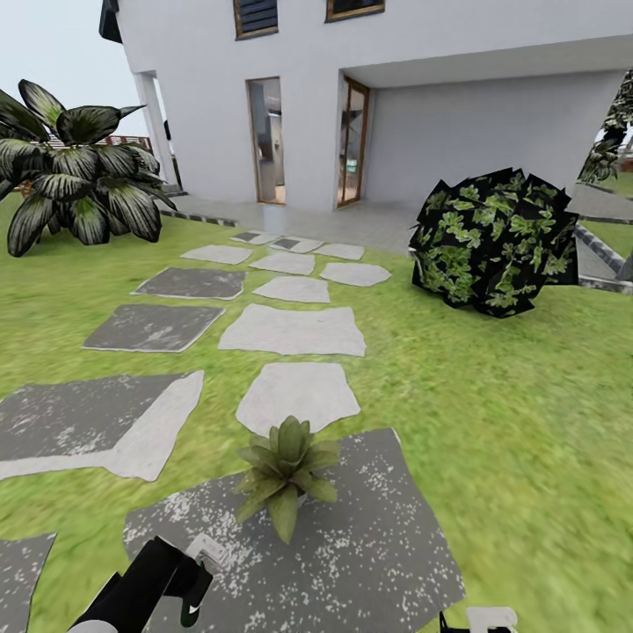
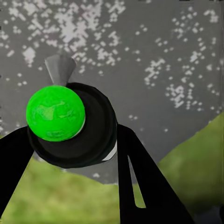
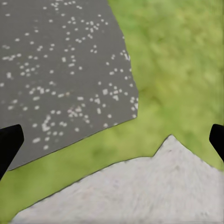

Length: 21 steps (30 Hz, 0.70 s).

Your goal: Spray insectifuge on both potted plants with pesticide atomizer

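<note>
You are on a green lawn [image 1: 492,413] crossed by grey stepping stones [image 1: 294,330], with the white house [image 1: 396,97] ahead. Your left gripper [image 2: 70,140] hangs low over a dark speckled stone [image 1: 352,545], and its black fingers [image 2: 140,177] are closed around the pesticide atomizer [image 2: 74,123]. In the left wrist view you see the bottle end-on: a bright green round cap, a dark body behind it and a small grey nozzle pointing toward the speckled stone. In the head view the same bottle [image 1: 198,571] shows at the tip of your left arm, its dark and green parts showing.

Just ahead of that gripper and slightly to its right, one potted plant [image 1: 286,470] sits toward the far edge of the speckled stone, a low rosette of pointed green leaves. The atomizer is near it but not touching.

Your right gripper [image 3: 112,140] holds nothing; its two dark fingertips [image 3: 9,142] stand wide apart over the seam between grass, a pale stone and the speckled stone.

Farther out, a dark leafy bush [image 1: 492,242] stands to the right and a broad-leafed plant [image 1: 79,167] to the left.
</note>
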### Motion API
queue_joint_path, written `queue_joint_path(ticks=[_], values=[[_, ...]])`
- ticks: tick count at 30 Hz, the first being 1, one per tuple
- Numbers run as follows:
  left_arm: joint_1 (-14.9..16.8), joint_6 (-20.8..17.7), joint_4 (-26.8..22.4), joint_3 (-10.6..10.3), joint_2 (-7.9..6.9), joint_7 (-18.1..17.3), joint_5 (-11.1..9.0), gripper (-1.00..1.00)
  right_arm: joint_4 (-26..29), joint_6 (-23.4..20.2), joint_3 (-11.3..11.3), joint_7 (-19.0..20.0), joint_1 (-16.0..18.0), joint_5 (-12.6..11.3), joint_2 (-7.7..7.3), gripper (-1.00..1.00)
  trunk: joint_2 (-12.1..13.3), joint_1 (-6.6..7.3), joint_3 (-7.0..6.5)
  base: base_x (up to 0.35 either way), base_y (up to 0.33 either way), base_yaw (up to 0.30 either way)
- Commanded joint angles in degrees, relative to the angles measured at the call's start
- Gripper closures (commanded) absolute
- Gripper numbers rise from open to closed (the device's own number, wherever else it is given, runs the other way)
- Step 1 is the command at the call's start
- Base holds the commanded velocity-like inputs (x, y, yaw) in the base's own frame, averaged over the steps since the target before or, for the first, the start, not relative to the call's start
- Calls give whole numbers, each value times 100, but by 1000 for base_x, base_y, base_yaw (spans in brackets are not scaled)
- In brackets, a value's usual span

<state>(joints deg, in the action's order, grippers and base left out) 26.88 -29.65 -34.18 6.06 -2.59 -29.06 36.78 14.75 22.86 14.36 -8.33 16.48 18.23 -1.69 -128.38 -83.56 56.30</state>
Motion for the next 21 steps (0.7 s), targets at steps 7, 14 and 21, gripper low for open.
queue_joint_path(ticks=[7, 14, 21], values=[[-5, -48, -302, 22, 4, -56, 58, 100, -8, 18, 32, -19, 5, 64, 2, -100, -2, 1, 5, 165, 40, -2], [-7, -97, -309, -19, 7, -63, 77, 100, -8, 19, 32, -19, 5, 66, 2, -100, -2, 1, 5, 49, 10, 0], [-7, -111, -309, -17, 5, -64, 79, 100, -8, 19, 32, -16, 5, 66, 2, -100, -2, 1, 5, 1, 0, 0]])
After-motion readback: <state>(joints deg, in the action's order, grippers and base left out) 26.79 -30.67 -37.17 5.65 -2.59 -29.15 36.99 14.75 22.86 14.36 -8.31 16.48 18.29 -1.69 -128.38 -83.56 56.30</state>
